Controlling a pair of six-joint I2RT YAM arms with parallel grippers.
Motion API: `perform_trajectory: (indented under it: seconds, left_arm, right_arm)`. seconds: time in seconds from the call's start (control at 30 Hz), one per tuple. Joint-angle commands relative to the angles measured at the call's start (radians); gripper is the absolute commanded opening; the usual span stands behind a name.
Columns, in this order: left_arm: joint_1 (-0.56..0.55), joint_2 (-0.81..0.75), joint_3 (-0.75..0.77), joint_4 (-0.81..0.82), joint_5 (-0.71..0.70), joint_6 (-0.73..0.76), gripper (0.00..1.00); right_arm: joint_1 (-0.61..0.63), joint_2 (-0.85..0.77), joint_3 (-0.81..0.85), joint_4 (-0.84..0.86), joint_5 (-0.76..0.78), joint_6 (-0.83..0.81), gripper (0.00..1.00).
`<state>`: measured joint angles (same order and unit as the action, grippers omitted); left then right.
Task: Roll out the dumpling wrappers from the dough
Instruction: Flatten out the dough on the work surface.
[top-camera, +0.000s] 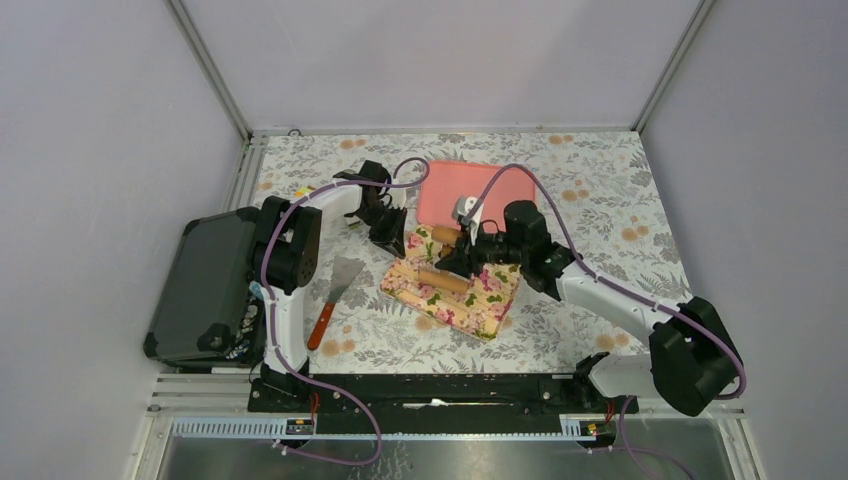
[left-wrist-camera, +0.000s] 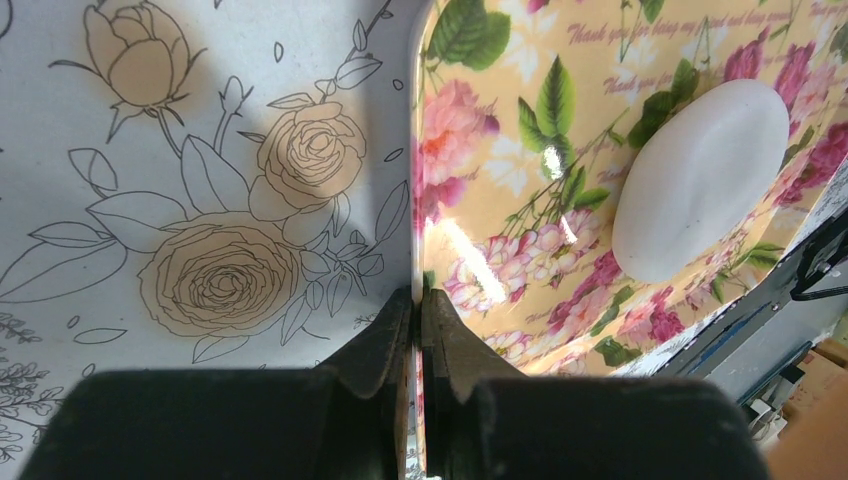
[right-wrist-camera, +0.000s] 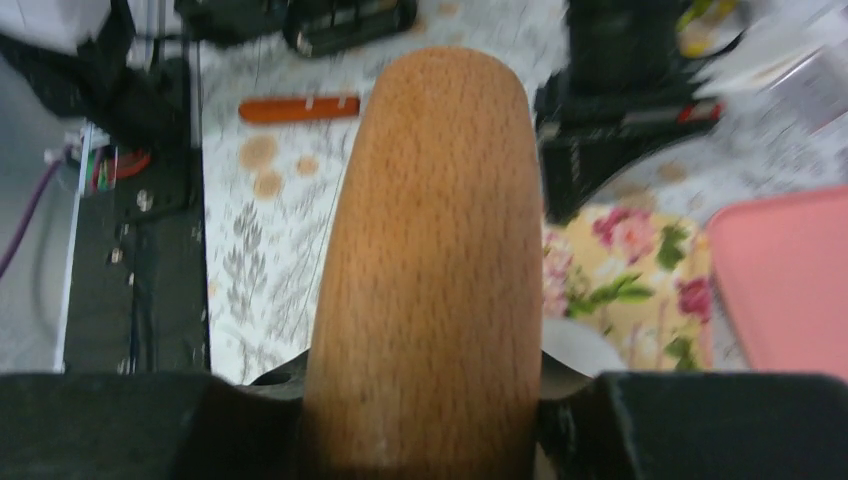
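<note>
- The flower-printed grey surface (top-camera: 600, 200) carries everything. The work sits near its middle, between the two arms.
- A black hard case (top-camera: 200, 290) lies at the left edge, well apart from the work.
- A flat pink rectangular tray (top-camera: 450, 190) lies just behind the rolling spot.
- The glossy yellow mat with a pink rose print (left-wrist-camera: 500, 250) is the rolling base. The left hand (left-wrist-camera: 417, 300) has its fingers nearly together, pinching the mat's edge. Judged from this, its job is to anchor the mat, so it should keep pinching and not lift.
- The brown wooden rolling pin (right-wrist-camera: 430, 250) is clamped across its body by the right hand (right-wrist-camera: 425, 385), and its free end points toward the left arm.
- The dough (left-wrist-camera: 700, 180) is a smooth white oval lump, thick and only slightly flattened. It lies on the mat, apart from the left hand.
- The step in hand looks like flattening, and it is at an early stage:
  - Keep the pin level.
  - Press evenly and pass over the lump's middle.
  - Work outward so the sheet thins uniformly rather than wedging.
  - Go light at the mat's edges, or the dough may slide or stick.
</note>
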<state>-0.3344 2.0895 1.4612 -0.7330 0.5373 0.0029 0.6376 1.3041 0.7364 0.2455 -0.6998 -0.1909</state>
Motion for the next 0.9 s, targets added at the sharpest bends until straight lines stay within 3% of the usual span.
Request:
perform_trajectory:
  seconds: [0.0,0.13,0.33,0.5,0.87]
  left_arm:
    - [0.009,0.024,-0.028,0.024,-0.078,0.057,0.0]
    - [0.008,0.026,-0.025,0.023,-0.078,0.057,0.0]
    - [0.008,0.029,-0.022,0.02,-0.076,0.059,0.0]
    - [0.009,0.029,-0.021,0.02,-0.081,0.056,0.0]
    - [0.009,0.031,-0.018,0.023,-0.105,0.04,0.0]
  right_arm:
    - [-0.048,0.035,0.055,0.302,0.028,0.181,0.0]
    - [-0.078,0.158,0.05,0.444,0.12,0.166,0.0]
    - [-0.083,0.279,0.015,0.459,0.16,0.126,0.0]
    - [-0.083,0.304,-0.012,0.329,0.192,0.079,0.0]
    - [-0.071,0.298,-0.124,0.209,0.209,0.093,0.0]
